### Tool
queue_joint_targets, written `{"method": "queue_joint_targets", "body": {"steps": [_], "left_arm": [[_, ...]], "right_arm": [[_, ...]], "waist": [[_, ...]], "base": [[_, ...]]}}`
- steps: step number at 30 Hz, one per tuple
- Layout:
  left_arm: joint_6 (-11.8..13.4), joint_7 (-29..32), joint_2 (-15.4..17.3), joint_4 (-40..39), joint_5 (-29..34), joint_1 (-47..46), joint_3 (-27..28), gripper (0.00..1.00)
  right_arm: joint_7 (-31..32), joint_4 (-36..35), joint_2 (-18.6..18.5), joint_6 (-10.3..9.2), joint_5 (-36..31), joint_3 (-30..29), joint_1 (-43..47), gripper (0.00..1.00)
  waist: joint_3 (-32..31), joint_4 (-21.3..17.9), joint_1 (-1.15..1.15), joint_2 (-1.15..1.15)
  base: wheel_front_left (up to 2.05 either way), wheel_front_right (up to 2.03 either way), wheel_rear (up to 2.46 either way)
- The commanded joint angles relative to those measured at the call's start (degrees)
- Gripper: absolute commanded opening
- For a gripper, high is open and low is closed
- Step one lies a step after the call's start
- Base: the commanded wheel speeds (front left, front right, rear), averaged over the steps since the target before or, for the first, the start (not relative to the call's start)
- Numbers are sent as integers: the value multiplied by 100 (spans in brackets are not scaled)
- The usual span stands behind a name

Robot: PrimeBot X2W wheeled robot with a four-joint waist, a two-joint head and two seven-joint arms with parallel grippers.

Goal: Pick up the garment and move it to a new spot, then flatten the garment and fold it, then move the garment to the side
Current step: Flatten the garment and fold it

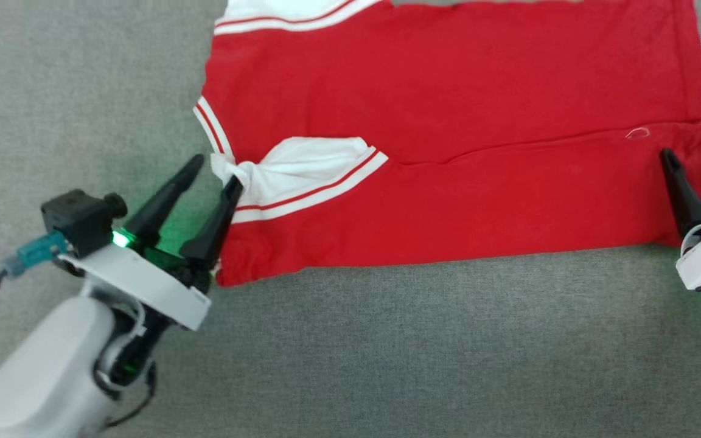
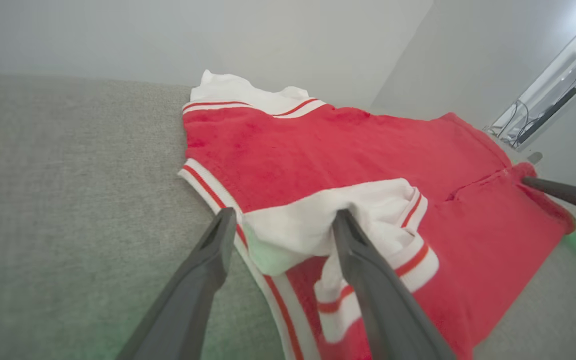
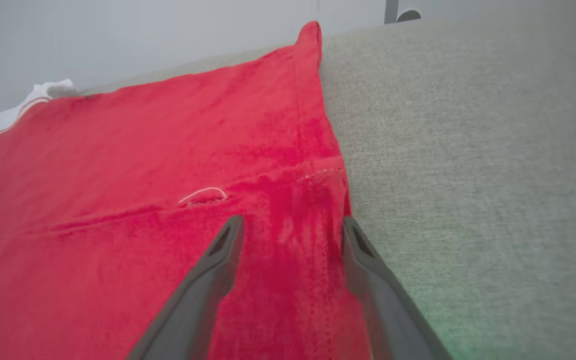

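The garment [image 1: 448, 91] is a red jersey lying flat on the grey surface [image 1: 387, 340], its near strip folded up over the rest along a crease. White lining and striped trim bunch at its left end. My left gripper [image 1: 215, 172] stands open at that end, its fingers straddling the white armhole cloth [image 2: 298, 230] without pinching it. My right gripper [image 1: 691, 158] is open over the garment's right hem corner, red cloth [image 3: 293, 260] lying between its fingers. The left wrist view shows the garment [image 2: 343, 150] spread ahead of the left gripper [image 2: 283, 216]. The right wrist view has the right gripper [image 3: 293, 221] on the hem.
Grey woven surface [image 3: 468, 150] extends on all sides of the jersey, with wide room in front and to the left. A pale wall [image 2: 218, 35] stands behind. Shelving with cables [image 2: 543, 115] is off to the far right in the left wrist view.
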Motion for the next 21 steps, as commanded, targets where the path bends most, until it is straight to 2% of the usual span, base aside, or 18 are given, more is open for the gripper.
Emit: {"method": "queue_joint_targets", "body": {"steps": [1, 4, 5, 9, 12, 18, 21], "left_arm": [[8, 167, 250, -19, 114, -152, -104, 100], [9, 602, 635, -107, 193, -328, -192, 100], [9, 602, 635, -107, 193, -328, -192, 100], [95, 1530, 1076, -305, 193, -605, -306, 100], [143, 2525, 1326, -486, -66, -802, -435, 100], [332, 4969, 1511, -795, -1171, -1077, -851, 100], [484, 5706, 1515, -809, -1477, -1203, -986, 100]], "right_arm": [[-122, 10, 19, -9, -49, -37, 117, 100], [-248, -36, 55, -9, -54, -106, 213, 100], [-248, -36, 55, -9, -54, -106, 213, 100], [-366, -117, 128, -9, 12, -134, 333, 100], [-389, -149, 165, -9, 47, -92, 420, 100], [-413, -144, 211, -9, 132, -57, 519, 100], [-441, -151, 227, -9, 178, -43, 514, 100]], "waist": [[-353, 15, 0, 0], [-617, 29, 0, 0], [-617, 29, 0, 0], [-893, 41, 0, 0], [-1043, 19, 0, 0], [-1187, -58, 0, 0], [-1158, -146, 0, 0]], "base": [[0, 0, 0], [0, 0, 0], [0, 0, 0], [0, 0, 0], [0, 0, 0], [0, 0, 0], [0, 0, 0]]}}
